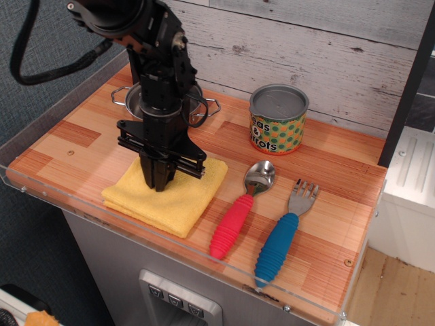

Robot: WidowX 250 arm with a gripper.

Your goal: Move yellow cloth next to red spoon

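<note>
Gripper [161,183] pointing down, closed, pinching yellow cloth [170,197] at centre. Cloth flat on tabletop [326,170], just left of red spoon [239,210].

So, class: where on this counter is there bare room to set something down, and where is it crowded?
Bare wood lies left of the cloth toward the counter corner, and right of the can behind the fork. A thin strip runs between cloth and spoon. It is crowded where the gripper presses the cloth before the pot, and between spoon and fork.

high front-right view, facing counter [326,224]
</note>
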